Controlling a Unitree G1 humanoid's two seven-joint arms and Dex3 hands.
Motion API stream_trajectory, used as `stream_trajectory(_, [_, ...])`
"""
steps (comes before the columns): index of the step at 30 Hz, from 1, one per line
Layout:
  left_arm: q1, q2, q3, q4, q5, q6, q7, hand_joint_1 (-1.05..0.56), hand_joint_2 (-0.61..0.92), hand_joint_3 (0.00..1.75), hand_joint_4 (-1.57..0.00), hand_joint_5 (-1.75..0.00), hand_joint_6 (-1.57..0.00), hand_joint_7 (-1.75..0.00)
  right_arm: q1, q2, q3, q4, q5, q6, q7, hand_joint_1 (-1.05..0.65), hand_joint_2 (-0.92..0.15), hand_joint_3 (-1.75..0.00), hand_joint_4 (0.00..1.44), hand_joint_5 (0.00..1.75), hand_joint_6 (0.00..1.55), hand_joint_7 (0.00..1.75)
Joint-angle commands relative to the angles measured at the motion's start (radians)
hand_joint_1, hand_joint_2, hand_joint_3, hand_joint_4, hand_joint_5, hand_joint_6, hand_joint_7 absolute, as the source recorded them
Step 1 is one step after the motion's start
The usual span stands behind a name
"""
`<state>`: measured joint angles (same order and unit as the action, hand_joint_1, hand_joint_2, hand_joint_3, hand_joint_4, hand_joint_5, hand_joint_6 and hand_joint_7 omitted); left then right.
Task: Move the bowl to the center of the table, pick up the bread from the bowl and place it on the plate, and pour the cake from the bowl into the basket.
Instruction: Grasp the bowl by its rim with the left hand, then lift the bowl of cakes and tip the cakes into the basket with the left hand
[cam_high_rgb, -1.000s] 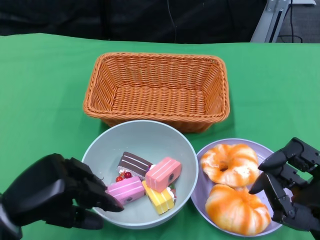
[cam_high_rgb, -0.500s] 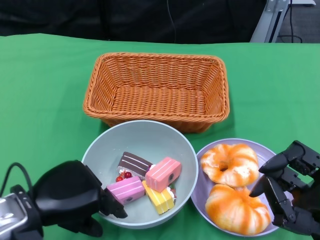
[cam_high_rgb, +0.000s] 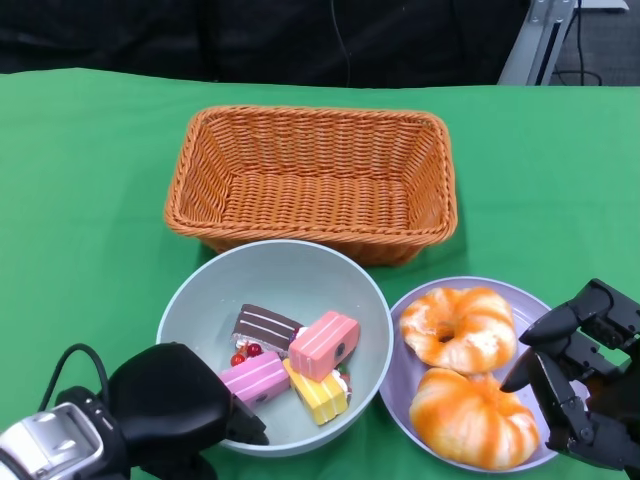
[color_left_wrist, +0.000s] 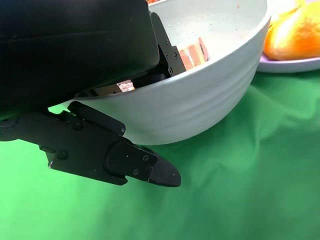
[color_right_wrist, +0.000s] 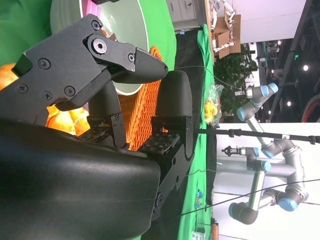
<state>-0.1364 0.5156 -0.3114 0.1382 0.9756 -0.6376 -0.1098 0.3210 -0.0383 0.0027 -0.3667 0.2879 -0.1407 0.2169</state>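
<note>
**Left hand open astride the bowl rim; bread on the plate**

At the near rim of the pale grey-green round bowl (cam_high_rgb: 275, 290), the black left hand (cam_high_rgb: 175, 410) is open astride the wall: fingers reach over the rim inside, and one finger (color_left_wrist: 125, 160) lies under the outer wall, as the left wrist view shows. Inside the bowl lie the small block-shaped toy cakes (cam_high_rgb: 295, 365), pink, yellow and brown-striped, with red berries beside them. Just right of the bowl, touching or nearly so, sits the lilac round plate (cam_high_rgb: 400, 375), bearing two orange-glazed bread rolls (cam_high_rgb: 460, 330), one behind the other. Beside the plate's right edge, the black right hand (cam_high_rgb: 575, 385) hovers with fingers closed, holding nothing. Behind the bowl stands the rectangular orange wicker basket (cam_high_rgb: 315, 180) on the green tablecloth (cam_high_rgb: 90, 180).
</note>
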Motion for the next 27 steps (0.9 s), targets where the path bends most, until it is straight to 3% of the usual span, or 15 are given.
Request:
stream_trajectory(1, [-0.017,0.017,-0.033,0.068,-0.003,-0.029,0.097,-0.41,0.92,0.06,-1.02,-0.02,-0.91,-0.01,0.004,-0.007,-0.009,-0.009,0.001,0.006,0.001,-0.22,-0.55,-0.87,0.64,1.52,0.63,1.21])
stream_trajectory(7, [-0.073,0.009,-0.074,0.219,-0.021,-0.108,0.29,-0.25,0.92,0.06,-1.22,-0.16,-1.12,-0.08,0.005,-0.004,-0.004,-0.009,-0.018,0.005,-0.005,-0.24,-0.57,-0.82,0.64,1.51,0.64,1.18])
stream_trajectory(8, [-0.08,0.008,-0.076,0.239,-0.029,-0.119,0.313,-0.25,0.92,0.06,-1.11,-0.47,-1.16,-0.07,0.004,-0.004,-0.004,-0.007,-0.023,0.002,-0.005,-0.24,-0.57,-0.81,0.64,1.51,0.64,1.18])
stream_trajectory(9, [-0.085,0.009,-0.077,0.253,-0.034,-0.126,0.329,-0.24,0.92,0.09,-0.91,-0.96,-1.19,-0.06,0.004,-0.005,-0.003,-0.005,-0.027,-0.001,-0.003,-0.24,-0.57,-0.81,0.64,1.51,0.64,1.18])
stream_trajectory(13, [-0.083,0.007,-0.071,0.274,-0.08,-0.125,0.354,-0.25,0.92,0.13,-0.7,-1.61,-1.26,-0.07,0.002,-0.002,-0.001,0.003,-0.035,-0.012,-0.002,-0.23,-0.58,-0.8,0.64,1.51,0.64,1.17])
stream_trajectory(14, [-0.083,0.007,-0.071,0.277,-0.088,-0.125,0.355,-0.25,0.92,0.14,-0.69,-1.68,-1.27,-0.08,0.002,-0.002,-0.001,0.003,-0.036,-0.012,-0.002,-0.23,-0.57,-0.8,0.64,1.51,0.64,1.17])
stream_trajectory(20, [-0.067,0.031,-0.051,0.272,-0.205,-0.163,0.318,-0.24,0.92,0.23,-0.7,-1.74,-1.29,-0.14,0.004,0.002,0.001,0.004,-0.02,-0.016,0.007,-0.23,-0.58,-0.81,0.64,1.51,0.64,1.16])
stream_trajectory(21, [-0.064,0.036,-0.046,0.27,-0.222,-0.173,0.319,-0.24,0.92,0.25,-0.7,-1.74,-1.22,-0.27,0.005,0.002,0.0,0.004,-0.017,-0.015,0.009,-0.24,-0.57,-0.82,0.64,1.51,0.64,1.16])
stream_trajectory(22, [-0.06,0.043,-0.04,0.266,-0.239,-0.184,0.316,-0.23,0.92,0.26,-0.71,-1.73,-1.03,-0.65,0.005,0.0,0.0,0.002,-0.014,-0.011,0.012,-0.24,-0.57,-0.83,0.63,1.51,0.63,1.16])
stream_trajectory(23, [-0.057,0.048,-0.035,0.263,-0.251,-0.193,0.314,-0.22,0.92,0.26,-0.71,-1.72,-0.93,-0.83,0.005,-0.001,0.0,0.001,-0.011,-0.009,0.014,-0.24,-0.57,-0.83,0.63,1.51,0.63,1.16])
stream_trajectory(25, [-0.05,0.06,-0.023,0.254,-0.275,-0.215,0.304,-0.21,0.92,0.26,-0.71,-1.71,-0.84,-0.98,0.004,-0.002,-0.001,0.0,-0.004,-0.004,0.019,-0.24,-0.57,-0.84,0.62,1.52,0.63,1.17])
stream_trajectory(27, [-0.043,0.07,-0.01,0.249,-0.3,-0.243,0.299,-0.19,0.92,0.25,-0.72,-1.68,-0.83,-1.01,0.005,-0.003,-0.001,-0.004,-0.002,0.006,0.018,-0.24,-0.56,-0.85,0.62,1.52,0.62,1.17])
